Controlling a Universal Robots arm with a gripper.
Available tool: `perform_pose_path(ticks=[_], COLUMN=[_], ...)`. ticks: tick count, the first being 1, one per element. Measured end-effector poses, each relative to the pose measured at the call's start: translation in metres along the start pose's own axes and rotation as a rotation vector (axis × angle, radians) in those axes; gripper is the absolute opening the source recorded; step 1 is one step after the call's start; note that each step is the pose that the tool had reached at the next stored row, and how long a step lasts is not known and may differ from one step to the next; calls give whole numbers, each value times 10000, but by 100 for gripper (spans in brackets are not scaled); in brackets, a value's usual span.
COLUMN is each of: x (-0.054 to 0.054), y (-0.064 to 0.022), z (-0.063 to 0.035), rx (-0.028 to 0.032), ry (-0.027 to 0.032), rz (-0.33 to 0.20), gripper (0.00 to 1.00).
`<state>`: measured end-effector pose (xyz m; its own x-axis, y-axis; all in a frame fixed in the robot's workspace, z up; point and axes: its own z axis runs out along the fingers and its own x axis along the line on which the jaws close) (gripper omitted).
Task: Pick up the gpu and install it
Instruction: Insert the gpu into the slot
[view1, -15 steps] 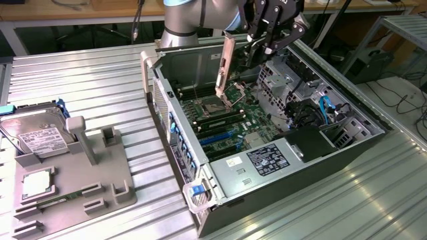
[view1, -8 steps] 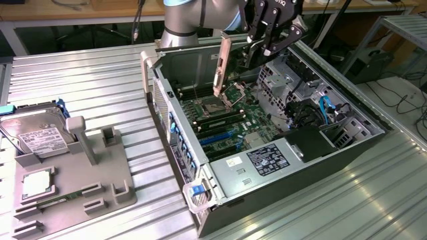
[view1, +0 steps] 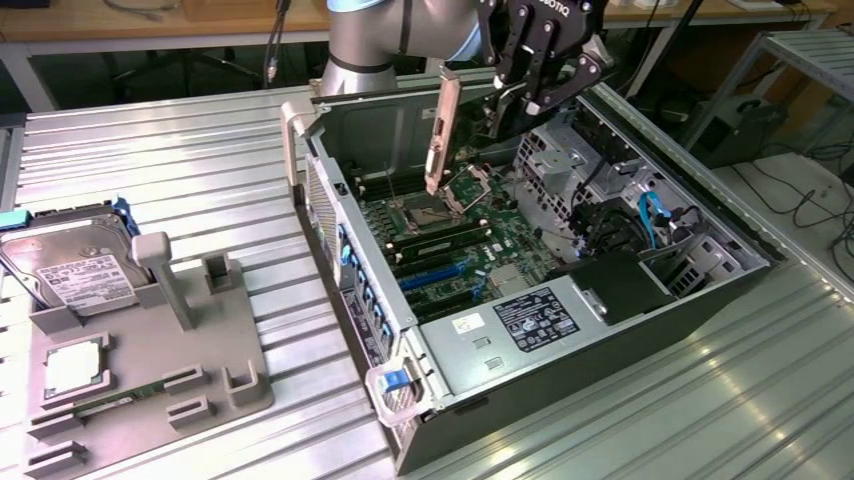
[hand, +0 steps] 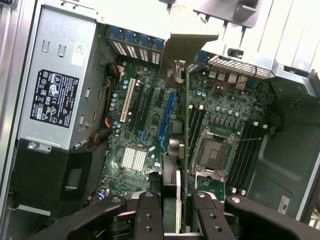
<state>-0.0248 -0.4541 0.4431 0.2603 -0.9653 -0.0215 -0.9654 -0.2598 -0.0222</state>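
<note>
Holding the gpu (view1: 445, 130) clamped edge-on, the end effector (hand: 174, 210) hangs over the motherboard (hand: 150, 125); misalignment with a slot below could jam it.

1. The gripper (view1: 541, 95) runs off the exterior view's upper edge, so its upper body and most of the arm (view1: 387, 40) are cut away.
2. The gpu (view1: 445, 130) hangs edge-on; its fan face is turned out of sight.
3. In the wrist view the gpu (hand: 183, 125) shows as a thin edge, its faces hidden.
4. The gripper's fingers (hand: 150, 215) are cut by the wrist view's lower edge.
5. The hard drive (view1: 67, 270) runs off the exterior view's left edge.
6. The label (view1: 534, 320) on the power supply is too small to read.
</note>
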Motion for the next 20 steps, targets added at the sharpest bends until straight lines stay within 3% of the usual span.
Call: perform_pose_path(ticks=[4,8,20], x=[0,1,1], y=[0,0,1], z=[10,26,53], rx=[1,21,28], ry=[2,21,26], rz=[81,984,1283], gripper=[28,28,28])
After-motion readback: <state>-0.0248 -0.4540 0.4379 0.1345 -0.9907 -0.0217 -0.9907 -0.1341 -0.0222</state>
